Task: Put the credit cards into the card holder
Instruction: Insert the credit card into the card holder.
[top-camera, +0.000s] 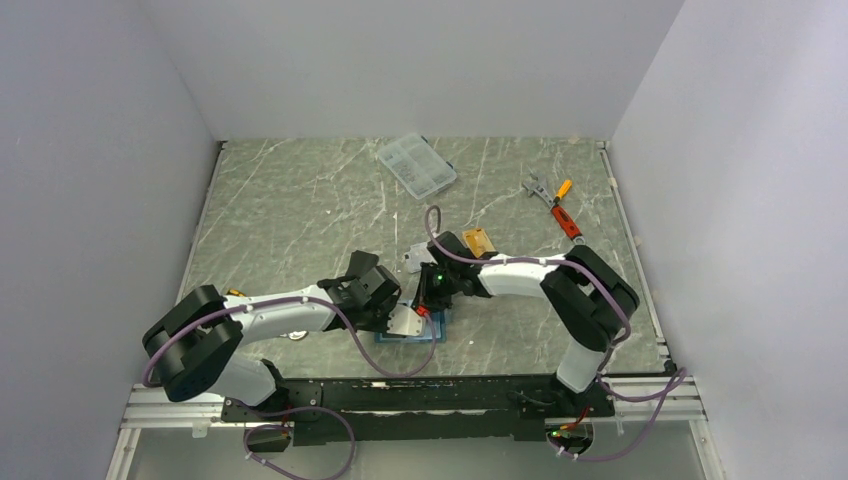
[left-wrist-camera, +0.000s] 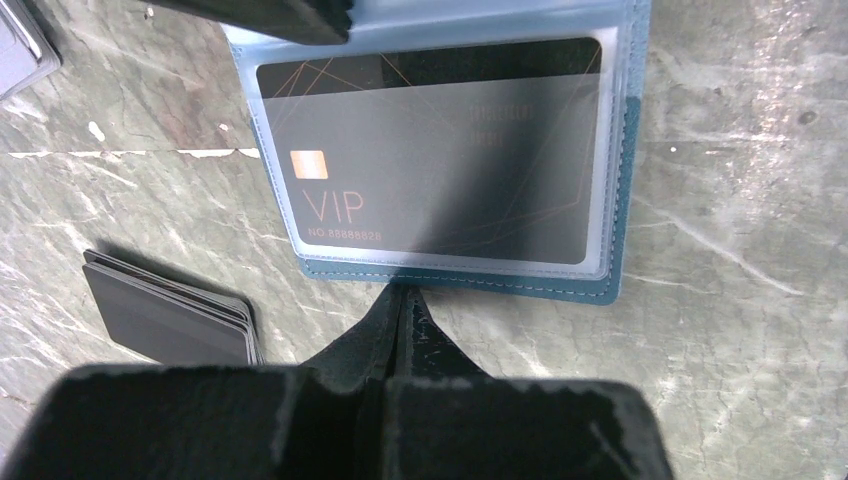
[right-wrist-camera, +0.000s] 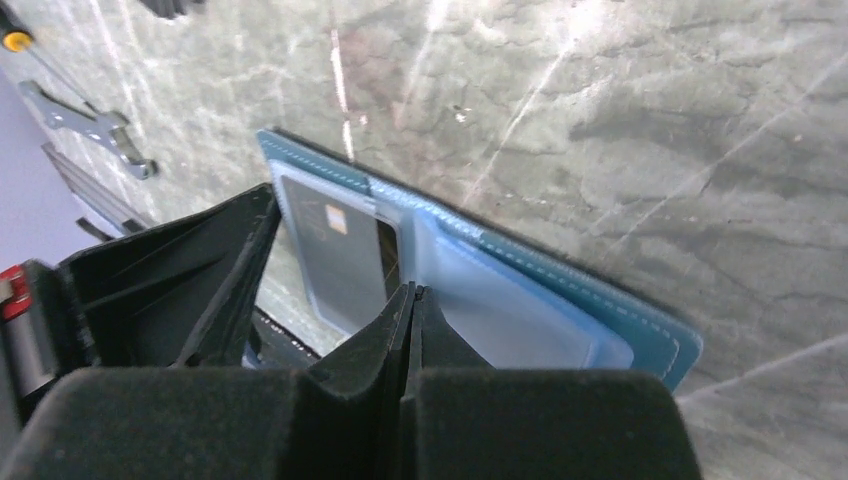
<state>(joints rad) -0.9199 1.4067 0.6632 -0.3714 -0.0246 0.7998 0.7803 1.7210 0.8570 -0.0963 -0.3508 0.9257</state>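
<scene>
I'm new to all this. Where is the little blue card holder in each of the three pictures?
Top view: the card holder lies just below the middle of the picture.
Left wrist view: it fills the upper centre, lying open.
Right wrist view: it sits in the centre, slanting down to the right.
Shared landmark: the dark card in its clear pocket shows in both wrist views; from above it is too small to tell.

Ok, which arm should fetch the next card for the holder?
Left, probably: the card stack lies just beside the shut left gripper, while the right gripper sits over the open card holder.
</scene>
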